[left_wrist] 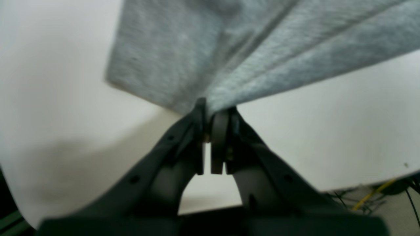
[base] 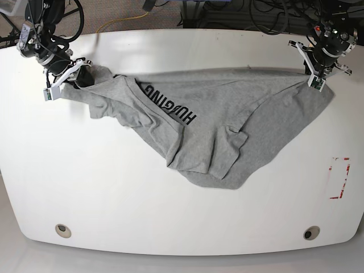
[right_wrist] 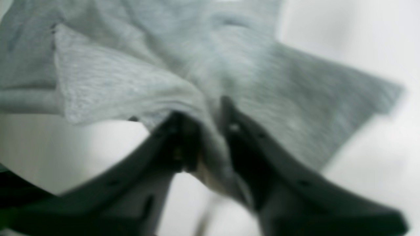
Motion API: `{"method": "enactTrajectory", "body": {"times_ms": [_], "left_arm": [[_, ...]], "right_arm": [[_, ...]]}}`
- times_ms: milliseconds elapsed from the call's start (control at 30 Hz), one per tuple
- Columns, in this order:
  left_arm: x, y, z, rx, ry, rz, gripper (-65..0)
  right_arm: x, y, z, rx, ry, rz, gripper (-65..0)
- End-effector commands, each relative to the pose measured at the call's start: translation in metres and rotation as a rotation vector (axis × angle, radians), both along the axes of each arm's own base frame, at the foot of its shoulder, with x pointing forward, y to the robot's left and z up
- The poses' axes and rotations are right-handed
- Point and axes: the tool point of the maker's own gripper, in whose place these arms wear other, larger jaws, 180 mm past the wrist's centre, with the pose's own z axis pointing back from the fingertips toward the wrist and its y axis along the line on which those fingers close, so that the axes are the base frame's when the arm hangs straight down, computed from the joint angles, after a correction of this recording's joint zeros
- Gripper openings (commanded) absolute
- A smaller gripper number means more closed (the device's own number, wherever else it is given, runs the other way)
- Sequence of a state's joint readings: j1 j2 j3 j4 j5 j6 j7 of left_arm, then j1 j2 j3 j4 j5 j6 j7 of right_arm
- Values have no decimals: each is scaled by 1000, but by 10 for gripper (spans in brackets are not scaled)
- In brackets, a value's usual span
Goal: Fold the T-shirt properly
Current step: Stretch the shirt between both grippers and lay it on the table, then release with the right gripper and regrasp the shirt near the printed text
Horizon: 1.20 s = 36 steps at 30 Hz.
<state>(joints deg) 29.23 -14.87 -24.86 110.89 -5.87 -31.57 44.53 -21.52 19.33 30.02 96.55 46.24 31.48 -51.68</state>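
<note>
The light heather-grey T-shirt (base: 216, 131) is stretched across the white table (base: 114, 199) between my two grippers, and its middle sags in folds toward the front. Its black block lettering (base: 169, 105) runs slantwise left of centre. My left gripper (base: 313, 77), at the right of the base view, is shut on the shirt's edge; the left wrist view shows the fabric (left_wrist: 249, 49) pinched at the gripper's tips (left_wrist: 210, 111). My right gripper (base: 78, 77), at the left of the base view, is slightly open around bunched cloth (right_wrist: 131, 85) that passes between its tips (right_wrist: 210, 131).
A red-outlined rectangle (base: 339, 177) is marked on the table at the right. Two round grommets (base: 63, 230) (base: 311, 232) sit near the front edge. Cables (base: 267, 17) lie beyond the far edge.
</note>
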Motion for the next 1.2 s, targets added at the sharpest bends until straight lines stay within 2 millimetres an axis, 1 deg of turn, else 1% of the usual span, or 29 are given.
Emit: {"method": "enactTrajectory", "body": {"times_ms": [0, 33, 100, 133, 167, 233, 267, 333, 400, 500, 633, 767, 800, 900, 1000, 1167], "left_arm": [[2, 6, 7, 28, -17, -8, -650], [0, 6, 7, 28, -12, -8, -650], [0, 4, 6, 24, -11, -8, -650], [-1, 3, 5, 19, -13, -5, -650], [-1, 2, 4, 13, -13, -2, -650], [-1, 1, 4, 11, -13, -1, -650], [-1, 0, 4, 9, -13, 0, -650], [-1, 0, 4, 9, -13, 0, -650], [-1, 0, 4, 9, -13, 0, -650], [-1, 0, 4, 9, -13, 0, -650], [-1, 0, 4, 9, -13, 0, -650], [-1, 0, 4, 8, -13, 1, -650], [-2, 0, 3, 8, -12, 2, -650], [-2, 0, 3, 8, -12, 2, -650], [-1, 0, 3, 8, -13, 2, -650], [0, 0, 4, 8, -16, 2, -650]], "right_arm": [[10, 3, 26, -16, -86, 24, -341], [10, 6, 31, -23, -99, 33, -282], [13, 12, 44, -42, -136, 60, -189], [11, 16, 50, -52, -148, 75, -159], [10, 19, 53, -58, -156, 89, -147], [10, 28, 62, -62, -181, 110, -152], [10, 39, 62, -45, -188, 120, -159], [18, 55, 65, -29, -212, 150, -162], [23, 60, 65, -43, -217, 169, -162], [22, 59, 62, -60, -208, 172, -162], [8, 66, 56, -19, -165, 196, -162], [8, 77, 59, 32, -178, 206, -162], [12, 86, 60, 49, -186, 215, -162], [33, 112, 71, 84, -240, 270, -162], [53, 135, 72, 82, -267, 307, -162], [82, 162, 54, 6, -247, 361, -162]]}}
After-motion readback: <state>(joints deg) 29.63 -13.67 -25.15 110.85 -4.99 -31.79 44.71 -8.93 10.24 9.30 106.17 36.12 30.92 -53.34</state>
